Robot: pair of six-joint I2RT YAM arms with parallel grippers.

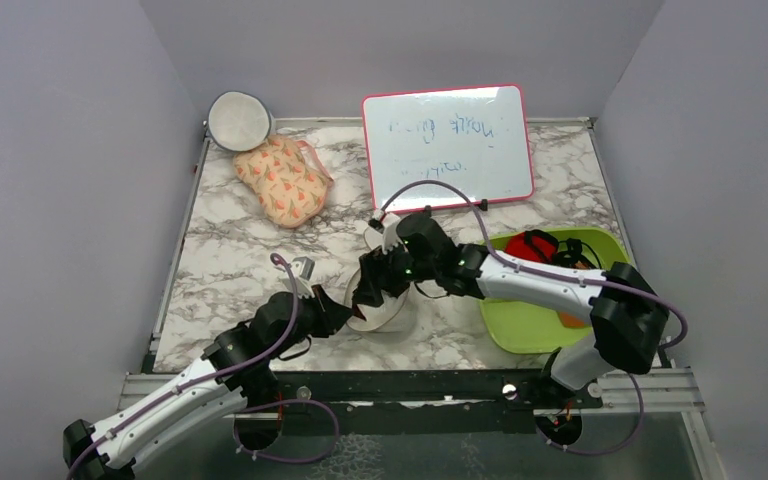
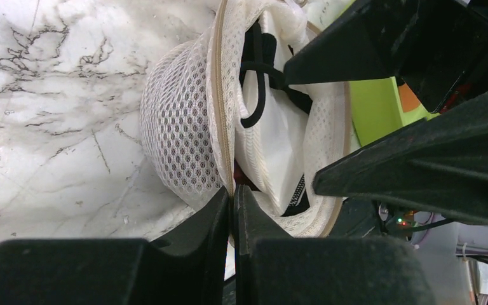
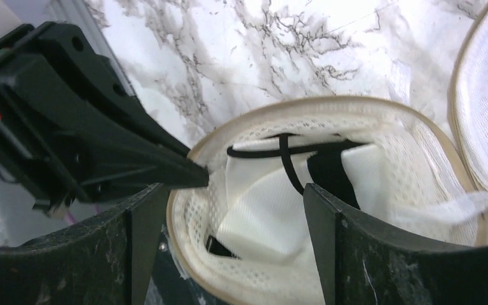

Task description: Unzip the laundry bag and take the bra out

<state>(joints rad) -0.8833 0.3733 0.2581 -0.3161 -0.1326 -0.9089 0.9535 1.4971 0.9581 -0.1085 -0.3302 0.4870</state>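
looking from above, we see little of the laundry bag (image 1: 380, 312): both arms cross over it at the middle of the bench (image 1: 230, 260), and only a white sliver shows. the wrist views give more. the left tool (image 2: 232, 197) is clenched on the bag's cream zip rim, grasping it at the near edge. the right tool (image 3: 234, 189) is released, its fingers standing apart over the unzipped mouth and gripping nothing. inside lies the bra (image 3: 260, 210), white with black straps, its lower part cut off by those fingers. faint blue writing on the whiteboard (image 1: 448, 147) is too pale for us to read. the green tray (image 1: 520, 325) sits just right of the bag, its red contents half hidden by the right arm; bare marble lies to the left.
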